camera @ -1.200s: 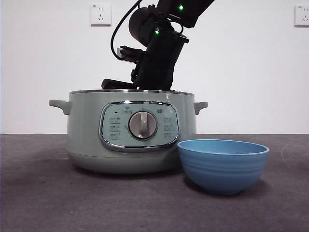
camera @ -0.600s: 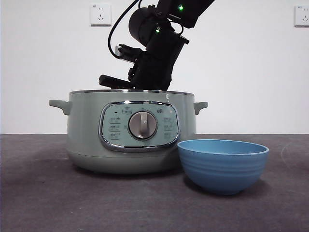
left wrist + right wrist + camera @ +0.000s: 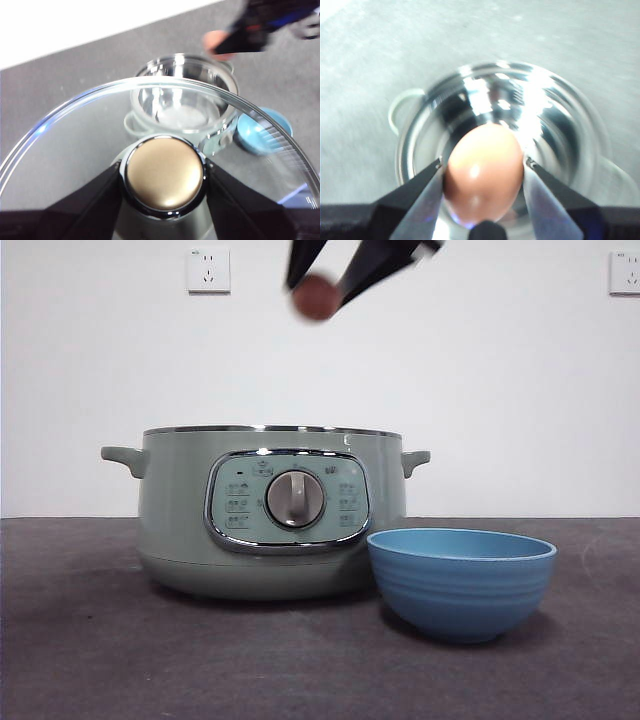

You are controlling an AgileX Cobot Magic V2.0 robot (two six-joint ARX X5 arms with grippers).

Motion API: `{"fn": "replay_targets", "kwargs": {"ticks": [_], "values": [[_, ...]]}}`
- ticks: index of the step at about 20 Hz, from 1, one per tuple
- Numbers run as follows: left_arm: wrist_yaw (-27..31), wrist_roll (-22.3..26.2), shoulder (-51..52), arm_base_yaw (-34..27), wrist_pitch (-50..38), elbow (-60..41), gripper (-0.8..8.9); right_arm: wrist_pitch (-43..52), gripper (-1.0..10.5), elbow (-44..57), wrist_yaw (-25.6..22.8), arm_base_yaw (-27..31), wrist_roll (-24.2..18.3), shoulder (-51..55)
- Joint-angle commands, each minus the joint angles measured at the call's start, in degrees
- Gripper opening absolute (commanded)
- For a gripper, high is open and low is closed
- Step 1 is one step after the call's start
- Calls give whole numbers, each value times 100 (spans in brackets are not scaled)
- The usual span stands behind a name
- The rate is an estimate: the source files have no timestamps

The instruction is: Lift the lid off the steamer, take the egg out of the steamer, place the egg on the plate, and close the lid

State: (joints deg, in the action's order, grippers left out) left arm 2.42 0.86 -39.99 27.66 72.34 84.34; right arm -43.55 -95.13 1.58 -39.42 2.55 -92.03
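My right gripper is shut on a brown egg and holds it high above the open steamer; in the front view the egg hangs near the top edge between the black jaws of that gripper. The pale green steamer stands lidless on the table. My left gripper is shut on the knob of the glass lid and holds it up, off to the side of the steamer. The blue plate stands empty in front of the steamer's right side.
The dark grey table runs to a white wall with two sockets. The steamer's side handles stick out. In the left wrist view the blue plate lies beside the steamer.
The right arm has risen out of the steamer to the top of the front view, and the egg shows in its jaws. Steamer and plate have not moved.
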Motion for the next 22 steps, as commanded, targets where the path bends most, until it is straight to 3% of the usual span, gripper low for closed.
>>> {"fn": "replay_targets", "kwargs": {"ticks": [1, 6, 11, 15, 17, 22], "values": [[-129, 48, 44, 0, -400, 96, -8, -616, -13, 4, -389, 4, -190, 481], [-275, 48, 44, 0, -481, 96, -8, -1663, -13, 155, -498, 186, -219, 1187], [-278, 52, 44, 0, -479, 96, -8, -1606, -13, 949, -494, 216, -197, 1598], [-280, 52, 44, 0, -461, 96, -8, -817, -13, 2065, -385, 225, -77, 1631], [-278, 52, 44, 0, -455, 96, -8, -179, -13, 2745, -2, 227, 7, 1631], [-278, 50, 44, 0, -457, 96, -8, 1036, -13, 4037, 2, 229, 61, 1565]]}}
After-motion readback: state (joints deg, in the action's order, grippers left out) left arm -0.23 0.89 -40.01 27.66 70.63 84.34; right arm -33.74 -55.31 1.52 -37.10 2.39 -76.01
